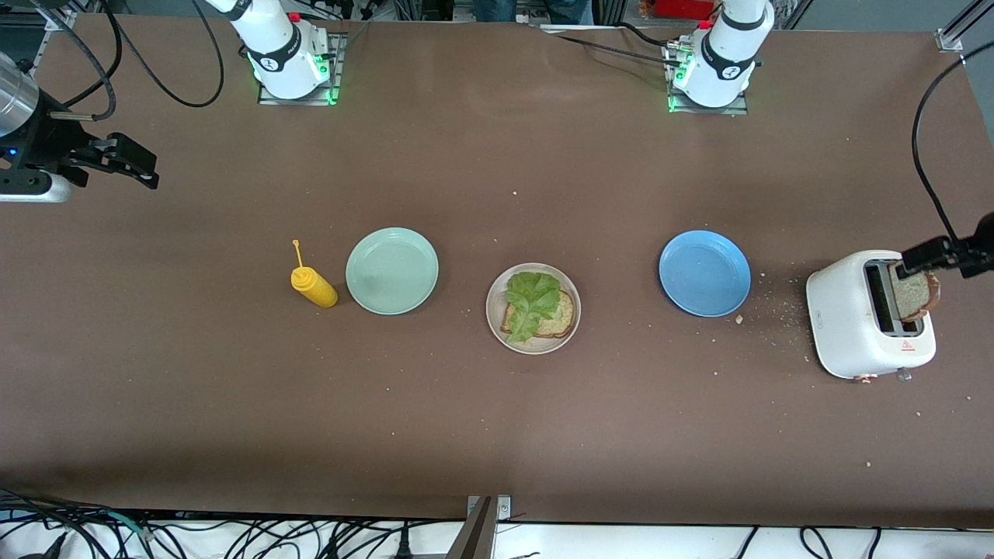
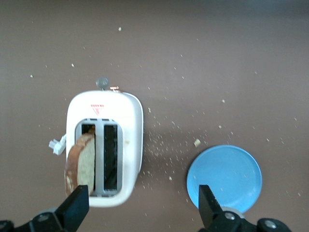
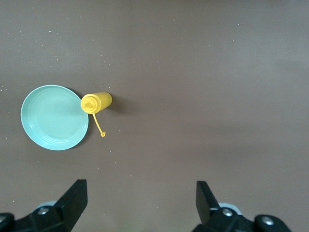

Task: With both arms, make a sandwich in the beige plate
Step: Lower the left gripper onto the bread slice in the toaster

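On your brown counter (image 1: 497, 435), the beige plate (image 1: 495, 326) sits midway between the two arms' ends, carrying one slice of speckled brown bread (image 1: 561, 317) with a ruffled lettuce leaf (image 1: 531, 301) lying on top of it. No second slice covers the leaf.

That second slice (image 1: 915, 293) stands upright in a slot of the white toaster (image 1: 854, 326) at the left arm's end of the counter, its upper part sticking out. Your left pincer (image 2: 144, 205) hangs over the toaster with its jaws spread wide; in the left wrist view one finger (image 2: 76, 205) sits right at the slice's crust, though you cannot tell whether it touches. Crumbs are scattered on the counter between the toaster and the blue plate (image 1: 704, 272), which lies between the toaster and the beige plate.

Your right pincer (image 3: 141, 205) hangs over bare counter at the right arm's end, jaws also spread wide and holding nothing. The mint-green plate (image 1: 392, 270) lies toward that end from the beige plate, with a yellow squeeze bottle (image 1: 314, 286) just beside it.
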Available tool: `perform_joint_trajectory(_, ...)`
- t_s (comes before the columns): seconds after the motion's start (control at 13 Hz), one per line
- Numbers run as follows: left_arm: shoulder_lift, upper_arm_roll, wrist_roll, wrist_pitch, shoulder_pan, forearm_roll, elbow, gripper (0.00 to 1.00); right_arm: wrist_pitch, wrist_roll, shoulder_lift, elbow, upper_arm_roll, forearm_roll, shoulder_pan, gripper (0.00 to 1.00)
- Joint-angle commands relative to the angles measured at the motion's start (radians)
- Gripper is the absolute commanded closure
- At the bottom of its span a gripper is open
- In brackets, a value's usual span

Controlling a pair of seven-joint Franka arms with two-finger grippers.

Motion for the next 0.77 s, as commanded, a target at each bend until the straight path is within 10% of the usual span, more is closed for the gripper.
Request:
perform_joint_trajectory(0.0,0.076,-0.006,0.023,0.064,0.031,0.038,0.047,0.0,-0.006,-0.007,-0.004,-0.008,0.019,0.014,-0.021,0.0)
perform_joint_trajectory(0.54,0.171,-0.006,0.029,0.169,0.058,0.177,-0.002,0.02,-0.022,0.002,0.021,-0.005,0.016,0.017,-0.013,0.0)
perform_joint_trajectory(0.69,0.167,-0.007,0.031,0.15,0.084,0.177,-0.044,0.19,-0.017,0.002,0.021,-0.005,0.016,0.017,-0.013,0.0)
